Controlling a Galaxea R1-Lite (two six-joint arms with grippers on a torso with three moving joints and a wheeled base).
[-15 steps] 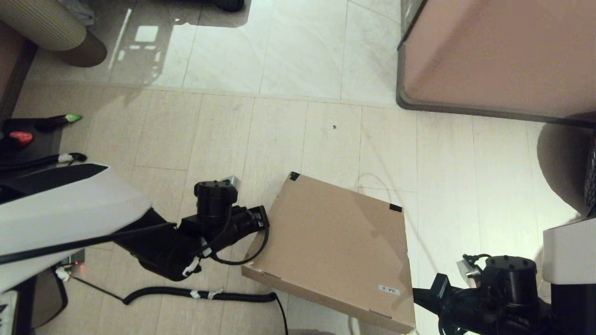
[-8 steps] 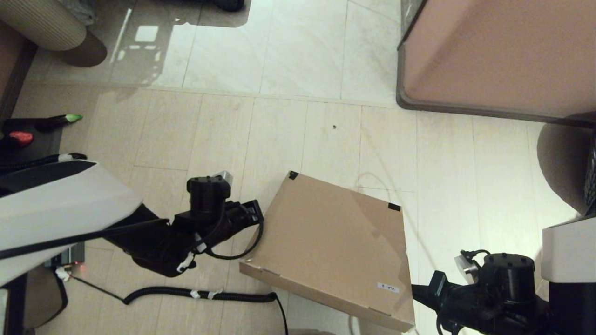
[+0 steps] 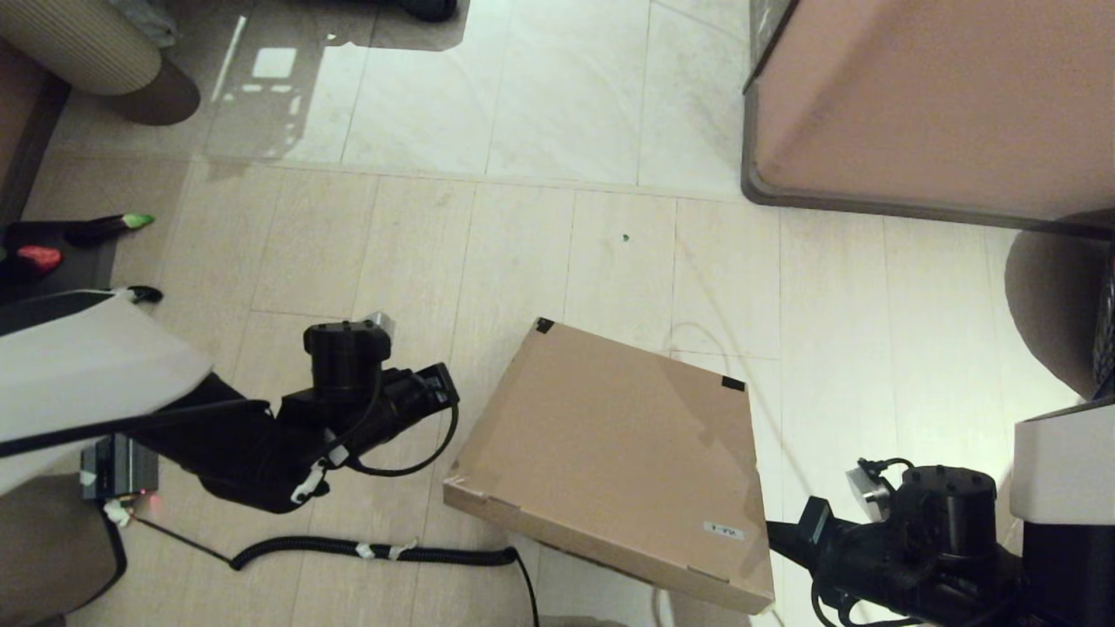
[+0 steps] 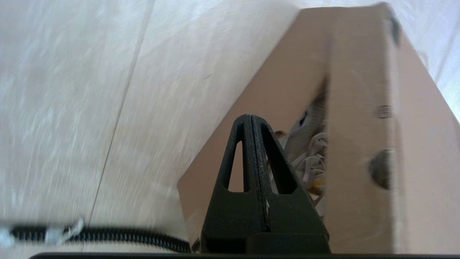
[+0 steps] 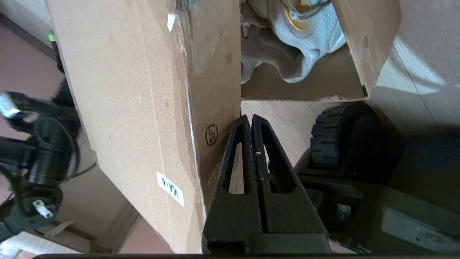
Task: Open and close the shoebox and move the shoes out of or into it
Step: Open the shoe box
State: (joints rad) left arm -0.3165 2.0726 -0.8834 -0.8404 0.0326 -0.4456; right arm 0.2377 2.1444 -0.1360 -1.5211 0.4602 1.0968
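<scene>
The brown cardboard shoebox (image 3: 610, 453) sits on the floor, its separate lid (image 5: 136, 90) raised slightly off the box. Through the gap the light-grey shoes (image 5: 305, 25) lie inside, their white laces (image 4: 311, 158) showing. My right gripper (image 5: 250, 117) is shut and empty, its tip against the outside of the lid's right side flap near the white label (image 5: 170, 189); in the head view this right gripper (image 3: 775, 535) is at the lid's near right corner. My left gripper (image 4: 250, 117) is shut and empty, off the box's left side, apart from it; the head view also shows this left gripper (image 3: 440, 392).
A large pinkish-brown cabinet (image 3: 941, 104) stands at the back right. A coiled black cable (image 3: 375, 550) lies on the floor in front of the box's left corner. A beige ribbed object (image 3: 78, 43) is at the back left. My base's wheel (image 5: 334, 140) is close under the right gripper.
My left arm has drawn away to the left of the box. The right gripper has stayed at about the same height and the lid's near edge is about where it was.
</scene>
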